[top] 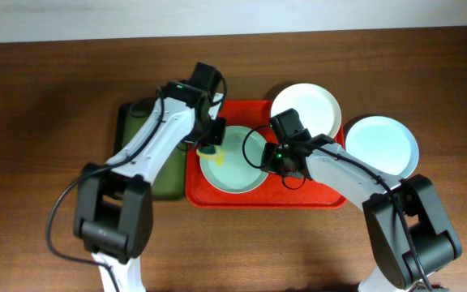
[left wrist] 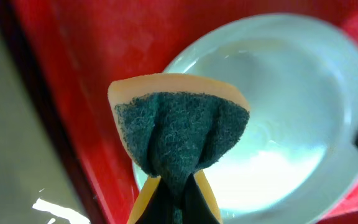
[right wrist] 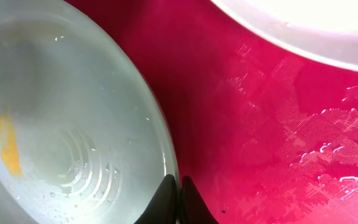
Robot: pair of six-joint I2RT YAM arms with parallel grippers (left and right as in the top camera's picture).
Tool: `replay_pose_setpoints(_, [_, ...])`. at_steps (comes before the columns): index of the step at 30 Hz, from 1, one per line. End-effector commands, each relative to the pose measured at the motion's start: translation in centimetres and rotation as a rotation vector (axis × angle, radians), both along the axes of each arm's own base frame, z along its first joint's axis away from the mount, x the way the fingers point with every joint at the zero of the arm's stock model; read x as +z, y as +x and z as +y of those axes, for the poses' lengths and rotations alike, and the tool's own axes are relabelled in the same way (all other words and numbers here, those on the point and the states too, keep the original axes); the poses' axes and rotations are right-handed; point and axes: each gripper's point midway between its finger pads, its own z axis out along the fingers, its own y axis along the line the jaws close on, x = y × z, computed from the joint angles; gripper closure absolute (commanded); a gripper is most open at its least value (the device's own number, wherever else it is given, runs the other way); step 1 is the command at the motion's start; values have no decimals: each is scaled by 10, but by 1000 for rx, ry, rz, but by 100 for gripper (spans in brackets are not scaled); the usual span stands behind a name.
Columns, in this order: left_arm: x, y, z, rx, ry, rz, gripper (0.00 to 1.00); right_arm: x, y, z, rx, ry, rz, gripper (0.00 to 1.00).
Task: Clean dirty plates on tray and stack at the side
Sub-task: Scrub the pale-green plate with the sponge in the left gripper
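Left jaws, mostly cropped, pinch sponge; right jaws clamp green plate by rim.

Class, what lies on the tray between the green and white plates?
Only bare, wet tray, as the right wrist view shows.

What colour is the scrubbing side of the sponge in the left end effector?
Dark green, on a yellow sponge body; best seen in the left wrist view.

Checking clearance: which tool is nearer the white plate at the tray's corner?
Right. The right tool grips the rim of the green plate, close beside the white plate; the left tool, holding a sponge, is at the green plate's far edge.
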Motion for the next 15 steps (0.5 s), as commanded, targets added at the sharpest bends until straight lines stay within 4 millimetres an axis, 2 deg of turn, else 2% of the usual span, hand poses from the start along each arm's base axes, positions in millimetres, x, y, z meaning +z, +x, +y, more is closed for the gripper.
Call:
replay_pose_setpoints(1, [-26, -6, -10, 23, 20, 50, 100, -8, -6, 0, 5, -9, 22, 96])
replay_pose_setpoints(6, [-54, 2, -10, 58, 60, 52, 100, -8, -6, 0, 5, -9, 23, 96])
replay_pose_setpoints(8, [-70, 0, -7, 80, 87, 79, 100, -8, -6, 0, 5, -9, 24, 96])
replay_pose_setpoints(10, [-90, -11, -10, 74, 82, 149, 100, -8, -7, -1, 5, -11, 27, 96])
replay_pose_setpoints(11, [-98, -20, -18, 64, 44, 198, 100, -8, -7, -1, 5, -11, 27, 96])
replay_pose_setpoints(12, [-103, -32, -38, -7, -66, 268, 100, -8, -7, -1, 5, -11, 27, 96])
replay_pose_setpoints(13, [-94, -44, -63, -109, -227, 320, 100, -8, -7, -1, 6, -11, 27, 96])
replay_pose_setpoints(14, [-84, -44, -74, -129, -307, 331, 100, -8, -7, -1, 5, -11, 27, 96])
replay_pose_setpoints(15, [-73, -36, -78, -123, -355, 320, 100, -8, -7, -1, 6, -11, 27, 96])
